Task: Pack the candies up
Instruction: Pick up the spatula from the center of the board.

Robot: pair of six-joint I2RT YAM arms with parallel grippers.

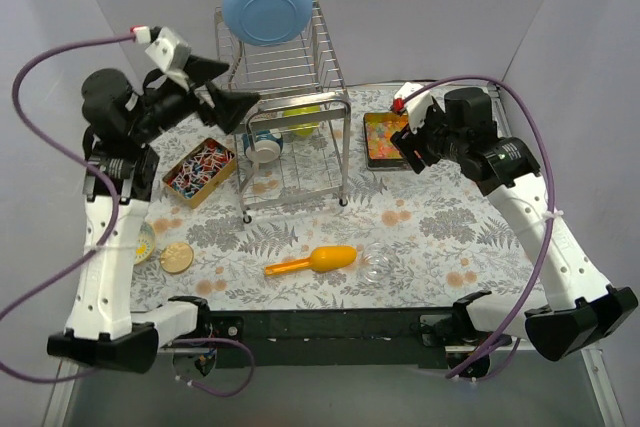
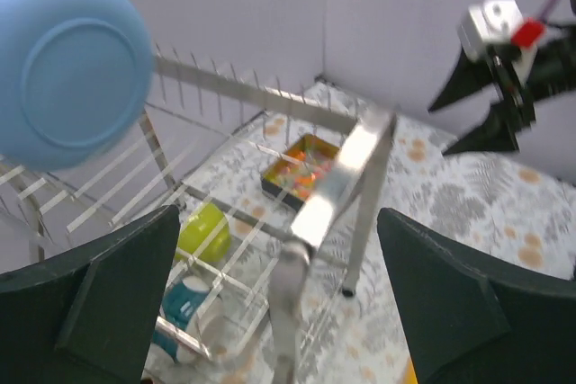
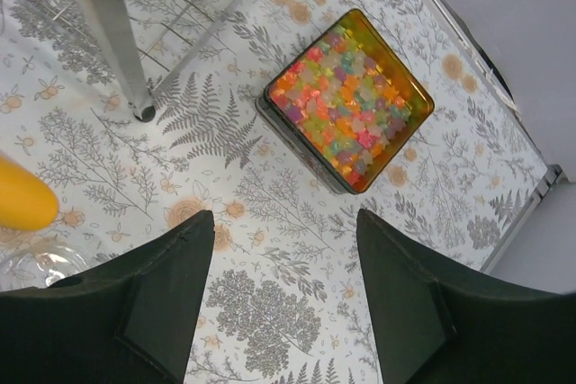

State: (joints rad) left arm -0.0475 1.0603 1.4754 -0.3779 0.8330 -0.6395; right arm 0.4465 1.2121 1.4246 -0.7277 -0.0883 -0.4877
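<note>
Glossy candies [image 3: 346, 112] fill square tin [image 3: 391, 58] at right back of floral cloth [image 1: 430, 227], near wire rack [image 1: 300, 77]. Wrapped candies [image 1: 200, 169] we see in wooden box [image 1: 216, 184], left of rack. Right gripper [image 3: 279, 303] hovers over cloth near tin, fingers apart, holding nothing. Left gripper [image 2: 279, 312] is raised beside rack top, fingers wide apart, empty. Blue bowl [image 1: 265, 5] stands on edge on rack. Orange scoop [image 1: 312, 261] and clear cup [image 1: 378, 265] lie near front.
</note>
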